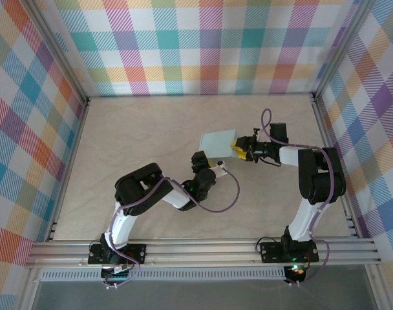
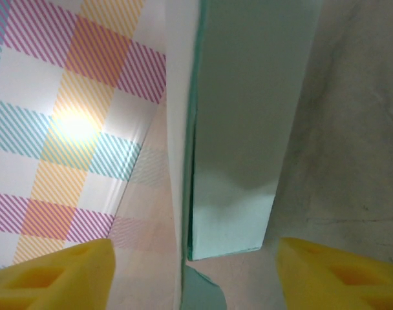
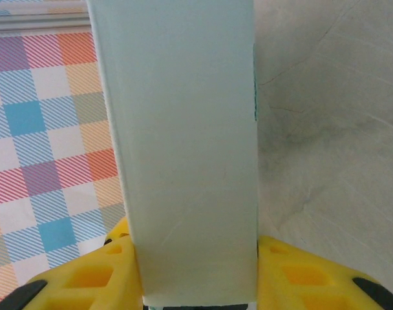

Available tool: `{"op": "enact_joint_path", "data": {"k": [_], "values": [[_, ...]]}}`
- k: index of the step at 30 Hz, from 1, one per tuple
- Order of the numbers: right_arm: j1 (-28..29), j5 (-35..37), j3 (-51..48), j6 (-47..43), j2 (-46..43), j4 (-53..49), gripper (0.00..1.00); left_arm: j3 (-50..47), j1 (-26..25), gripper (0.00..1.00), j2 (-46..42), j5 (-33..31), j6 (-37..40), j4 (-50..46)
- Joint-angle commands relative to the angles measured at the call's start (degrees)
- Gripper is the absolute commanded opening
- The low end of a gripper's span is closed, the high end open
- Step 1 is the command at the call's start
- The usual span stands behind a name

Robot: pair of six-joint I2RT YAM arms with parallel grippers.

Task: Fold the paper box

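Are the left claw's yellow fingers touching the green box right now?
Apart. The left wrist view shows gaps between the paper box and both fingers of the left gripper.

I see open table [image 1: 132,129] along its left and far edges; the paper box [image 1: 217,141] blocks its middle.

Left arm [image 1: 141,190], right arm [image 1: 319,177]: black joints, white links. Lilac cables [image 1: 230,201] loop along both. Fingers [image 3: 306,278] yellow, hollowed. Green light [image 1: 295,270] at right base.
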Motion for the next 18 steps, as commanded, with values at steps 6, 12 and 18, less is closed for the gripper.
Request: {"op": "enact_joint_path", "data": {"k": [6,12,18], "values": [[0.24,-4.24,-3.48,5.63,-3.33,5.3,0.37,0.14,1.36,0.81,1.52,-1.43,0.84,7.8],[0.39,-5.46,-5.62,6.9,-5.25,6.92,0.37,1.82,2.44,0.79,3.39,-1.83,2.0,9.43],[0.41,-6.14,-6.98,8.07,-6.35,8.16,0.37,3.13,3.32,0.6,4.51,-1.19,2.97,9.64]]}}
